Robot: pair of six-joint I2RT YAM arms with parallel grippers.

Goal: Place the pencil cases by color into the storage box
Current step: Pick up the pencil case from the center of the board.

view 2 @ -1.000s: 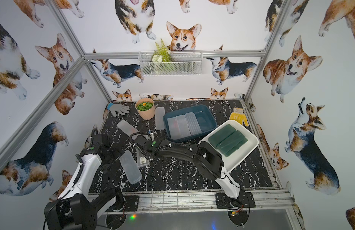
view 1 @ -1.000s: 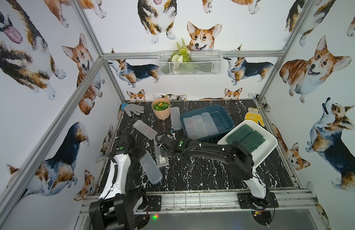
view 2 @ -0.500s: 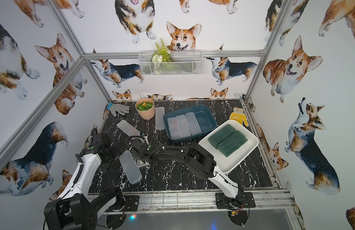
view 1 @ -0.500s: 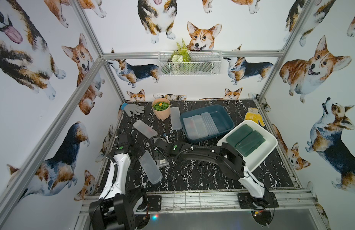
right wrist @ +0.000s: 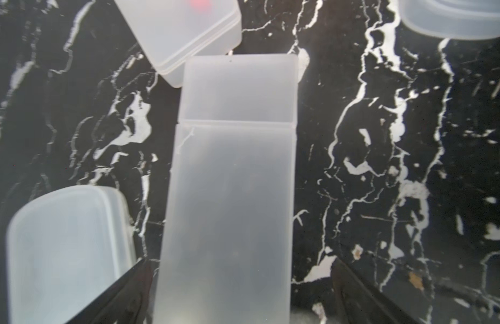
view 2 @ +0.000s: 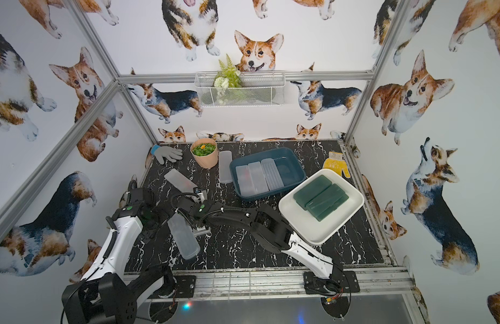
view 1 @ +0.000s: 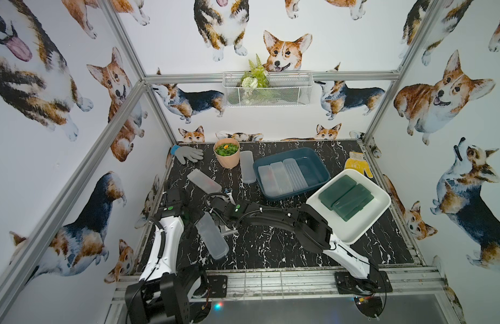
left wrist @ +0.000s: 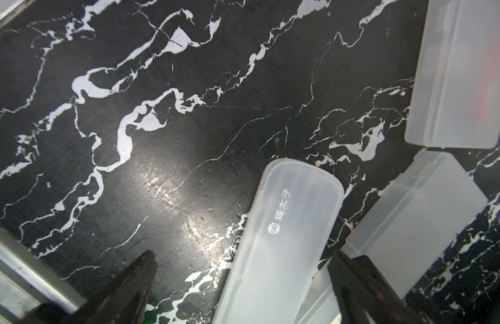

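because the square-ended frosted pencil case (right wrist: pixel 232 196) lies flat on the table (right wrist: pixel 383 112), its long axis running straight out from the empty right claw (right wrist: pixel 241 262) spread wide astride it, closing across the narrow width looks the next move.

Black marble-look tabletop (left wrist: pixel 164 157) with white veins, smooth and half glossy, with fine scratches in the bright reflection. Translucent white plastic for the frosted pencil cases (right wrist: pixel 232 196), matt and smooth. Opaque plastic with a soft shine for the dark green cases (view 1: pixel 345 196). Smooth, slightly glossy plastic for the blue box (view 1: pixel 317 165) and the white tray (view 1: pixel 366 224). Bare dull metal for the frame rails (view 1: pixel 271 280). White-coated wire mesh for the basket (view 1: pixel 285 92). Perhaps knitted cloth for the grey glove (view 1: pixel 188 154), too small to tell surely.
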